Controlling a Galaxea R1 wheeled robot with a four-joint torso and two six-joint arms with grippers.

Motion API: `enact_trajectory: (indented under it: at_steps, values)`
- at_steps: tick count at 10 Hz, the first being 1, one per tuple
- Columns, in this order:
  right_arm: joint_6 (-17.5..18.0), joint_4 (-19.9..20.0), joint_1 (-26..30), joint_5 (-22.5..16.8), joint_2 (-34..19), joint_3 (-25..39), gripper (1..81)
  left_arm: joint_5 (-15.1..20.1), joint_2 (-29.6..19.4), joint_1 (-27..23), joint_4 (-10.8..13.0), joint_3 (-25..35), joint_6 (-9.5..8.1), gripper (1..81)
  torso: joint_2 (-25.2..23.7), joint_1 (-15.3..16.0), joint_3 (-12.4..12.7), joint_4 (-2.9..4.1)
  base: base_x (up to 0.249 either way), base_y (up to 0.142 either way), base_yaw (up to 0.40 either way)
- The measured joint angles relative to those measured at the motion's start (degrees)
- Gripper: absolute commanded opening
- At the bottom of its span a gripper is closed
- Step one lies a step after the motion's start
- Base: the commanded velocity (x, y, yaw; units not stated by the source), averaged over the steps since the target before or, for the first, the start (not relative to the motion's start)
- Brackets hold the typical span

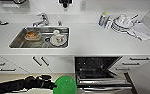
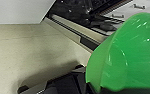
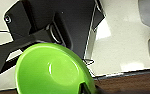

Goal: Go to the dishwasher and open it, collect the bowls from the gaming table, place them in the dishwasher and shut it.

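Observation:
The dishwasher (image 1: 98, 67) stands open under the counter, its door down and a rack (image 1: 103, 83) pulled out over it. My left arm comes in low from the left, and its gripper (image 1: 53, 86) is shut on the rim of a translucent green bowl (image 1: 65, 85), held tilted just left of the open door. In the left wrist view the green bowl (image 2: 131, 55) looms beside the dishwasher's dark interior (image 2: 91, 17). The right wrist view looks into another green bowl (image 3: 51, 70) from close by. The gaming table is out of view.
A steel sink (image 1: 16, 43) in the white counter holds white crockery (image 1: 58, 39) and an orange-filled dish (image 1: 31, 35). A drying rack with dishes (image 1: 123, 22) stands at the back right. White cabinet doors (image 1: 41, 62) and drawers flank the dishwasher. Pale floor (image 2: 28, 50) lies before it.

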Motion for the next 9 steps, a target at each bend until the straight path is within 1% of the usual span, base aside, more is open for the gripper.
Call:
enact_trajectory:
  at_steps: [2,4,6,9]
  values:
    - [0.00,0.00,0.11,-0.05,0.00,0.00,1.0,3.34,5.50,-3.39,-0.69,-2.06,-1.21,1.0,0.02,0.02,-0.02,0.00,0.000,0.000,0.000]
    - [0.00,0.00,0.61,-0.02,0.48,-0.05,1.0,5.94,11.07,-5.79,-0.78,-6.95,-1.51,1.0,0.02,0.04,-0.02,0.00,0.000,0.000,0.000]
    - [0.01,0.04,1.18,-0.05,2.12,-0.38,1.0,7.09,17.60,-7.89,-0.83,-11.87,-1.93,1.0,0.05,0.06,-0.02,0.00,0.000,0.000,0.000]
    - [0.21,0.04,1.29,-0.02,1.88,-0.83,1.0,9.20,27.61,-10.23,-0.80,-21.25,-2.51,1.0,0.07,0.09,-0.05,0.00,0.000,0.000,0.000]
